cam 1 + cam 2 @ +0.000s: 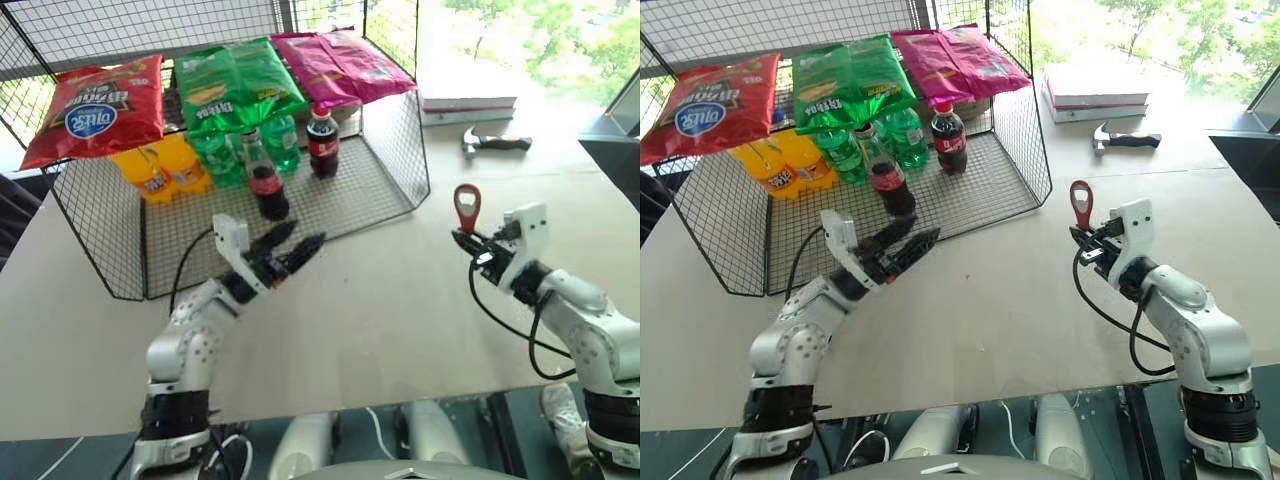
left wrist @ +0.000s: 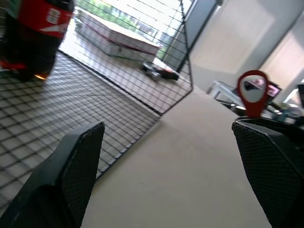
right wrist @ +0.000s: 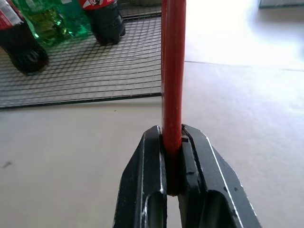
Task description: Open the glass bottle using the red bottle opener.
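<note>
bottle: glass bottle [image 1: 267, 180] upright at wire rack's [image 1: 120, 240] front edge, ahead of left gripper [image 1: 296, 252]
left gripper: spread wide, empty, nearer arm
right gripper [image 1: 466, 243]: clenched on red bottle opener [image 1: 467, 207], head up, well apart

Glass bottle [image 1: 266, 180] stands in wire rack [image 1: 400, 165] at table's [image 1: 380, 320] left-back, before soda bottles [image 1: 245, 150]; hammer [image 1: 495, 142] far right-back, near books [image 1: 468, 105].
</note>
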Tool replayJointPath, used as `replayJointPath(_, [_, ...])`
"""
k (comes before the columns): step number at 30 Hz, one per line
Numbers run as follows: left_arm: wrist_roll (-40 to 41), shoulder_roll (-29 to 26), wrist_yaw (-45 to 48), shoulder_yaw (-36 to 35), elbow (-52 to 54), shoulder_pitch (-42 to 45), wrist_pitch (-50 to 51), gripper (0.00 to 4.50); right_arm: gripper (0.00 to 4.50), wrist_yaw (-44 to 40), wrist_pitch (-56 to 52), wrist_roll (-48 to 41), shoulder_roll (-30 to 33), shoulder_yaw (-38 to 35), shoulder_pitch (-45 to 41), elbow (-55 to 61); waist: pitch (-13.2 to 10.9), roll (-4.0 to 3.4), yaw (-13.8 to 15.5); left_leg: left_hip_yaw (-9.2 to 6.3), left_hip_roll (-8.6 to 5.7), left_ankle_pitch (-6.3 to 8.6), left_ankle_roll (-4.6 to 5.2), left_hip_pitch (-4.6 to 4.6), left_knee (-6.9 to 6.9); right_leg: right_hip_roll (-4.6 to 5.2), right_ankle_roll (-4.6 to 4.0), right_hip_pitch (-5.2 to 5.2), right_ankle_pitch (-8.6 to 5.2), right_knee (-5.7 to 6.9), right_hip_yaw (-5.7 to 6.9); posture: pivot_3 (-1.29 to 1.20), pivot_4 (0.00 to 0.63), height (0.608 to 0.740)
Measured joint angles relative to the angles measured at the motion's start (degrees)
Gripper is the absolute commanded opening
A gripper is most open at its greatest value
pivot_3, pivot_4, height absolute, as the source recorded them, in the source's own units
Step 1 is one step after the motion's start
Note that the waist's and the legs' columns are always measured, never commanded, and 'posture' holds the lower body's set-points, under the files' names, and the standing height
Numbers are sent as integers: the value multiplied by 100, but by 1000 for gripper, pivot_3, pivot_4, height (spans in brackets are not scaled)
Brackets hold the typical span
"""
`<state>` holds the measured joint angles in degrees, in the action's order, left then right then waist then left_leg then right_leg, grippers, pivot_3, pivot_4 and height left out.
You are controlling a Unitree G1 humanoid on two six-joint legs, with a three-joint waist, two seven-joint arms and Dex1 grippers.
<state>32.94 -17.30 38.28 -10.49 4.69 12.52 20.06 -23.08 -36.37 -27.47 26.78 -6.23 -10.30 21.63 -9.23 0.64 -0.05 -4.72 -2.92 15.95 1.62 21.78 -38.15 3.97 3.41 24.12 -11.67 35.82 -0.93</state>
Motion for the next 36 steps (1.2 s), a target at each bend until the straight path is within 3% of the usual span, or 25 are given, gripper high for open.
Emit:
replayJointPath(8, [-1136,189,-797,-9,-824,456,-1311,4426,0,111,860,896,-145,371,43,-193,0,1,35,-2,-1,0,0,3,0,2,1,2,1,-1,1,0,150,740])
replayJointPath(20, [-1622,78,-655,161,-1410,801,-2096,4426,0,166,1469,1478,-235,369,151,-269,0,1,74,-6,-3,0,0,2,-4,0,1,0,1,2,6,0,150,740])
replayJointPath(36, [-2162,83,-1191,212,-2054,1488,-2486,4426,0,-39,1795,1589,-288,394,-151,-837,0,1,72,-6,-4,0,1,2,-9,-2,1,-2,1,5,6,0,150,740])
